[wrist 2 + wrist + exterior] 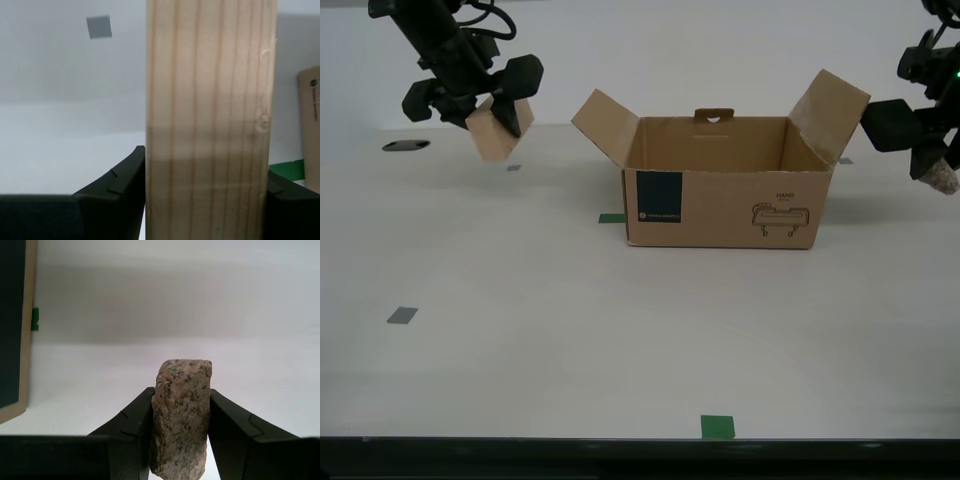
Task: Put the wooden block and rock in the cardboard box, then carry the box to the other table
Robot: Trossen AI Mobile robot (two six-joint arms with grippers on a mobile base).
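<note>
At the exterior view's left, my second gripper [492,100] hangs above the smooth off-white bench [520,340], fingers [117,187] clenched on the wooden block [500,128]; you see its pale, straight-grained face tilted, clear of the surface. Grey tape squares [402,315] and green tape squares [717,427] dot the bench. In the middle stands the cardboard box [725,205], brown corrugated, flaps splayed open, dark blue label in front. At the exterior view's right, my first gripper [930,165] pinches the rock [940,180], speckled and rough, held off the bench beside the box.
</note>
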